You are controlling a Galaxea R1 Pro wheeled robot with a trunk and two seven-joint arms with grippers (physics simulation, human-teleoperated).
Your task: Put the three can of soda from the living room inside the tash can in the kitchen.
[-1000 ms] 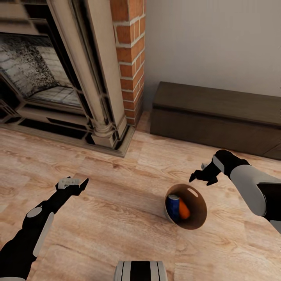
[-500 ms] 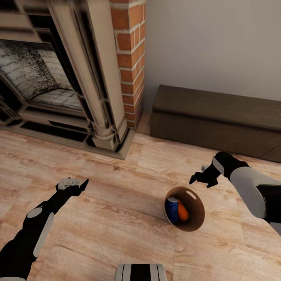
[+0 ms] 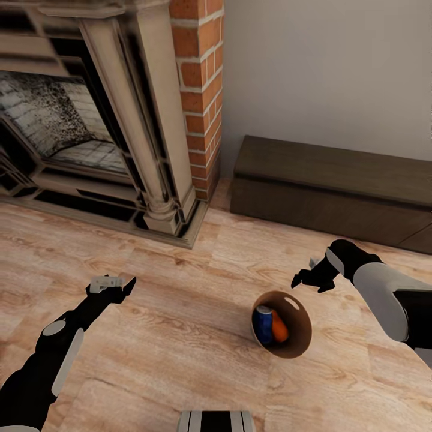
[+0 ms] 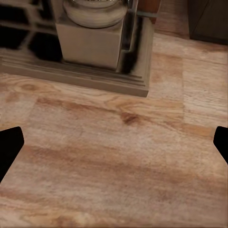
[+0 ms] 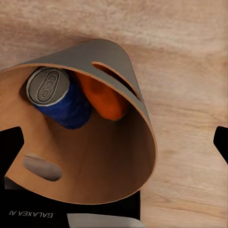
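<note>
Wood flooring (image 3: 180,336) fills the head view, where the tash can (image 3: 302,341) stands at about five o'clock from centre holding a blue can (image 3: 262,324) and an orange can (image 3: 279,327), the right gripper (image 3: 305,278) hanging released just above it at its one o'clock and the left gripper (image 3: 113,283) at eight o'clock, well apart, before the fireplace (image 3: 90,120), brick column (image 3: 201,90) and dark cabinet (image 3: 336,186). Left wrist view adds the fireplace base (image 4: 99,42) at twelve o'clock, its dark fingertips (image 4: 9,147) spread wide over bare boards. Right wrist view, fingertips (image 5: 10,147) likewise wide, shows more closely the blue can's pale top (image 5: 47,85) and the bin's handle slots (image 5: 42,167).
</note>
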